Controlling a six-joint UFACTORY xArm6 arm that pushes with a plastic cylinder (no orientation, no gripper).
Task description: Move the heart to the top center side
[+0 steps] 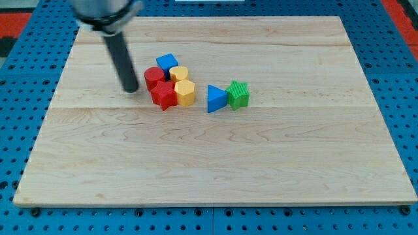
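Just left of the red cylinder (153, 76) my tip (131, 89) rests on the counter (261, 163), no fingers fitted, yellow heart (179, 73) beyond.

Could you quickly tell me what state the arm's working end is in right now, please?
No pincer: my tip is a bare rod end holding nothing, resting on the board just to the view's left of the red cylinder, seemingly not touching.

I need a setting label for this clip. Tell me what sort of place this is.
Probably a robotics lab bench for tabletop pushing tests. A pale wooden board lies on a blue perforated base. My tip, the end of a dark rod, sits just left of a cluster of small coloured plastic blocks, beside the red round block.
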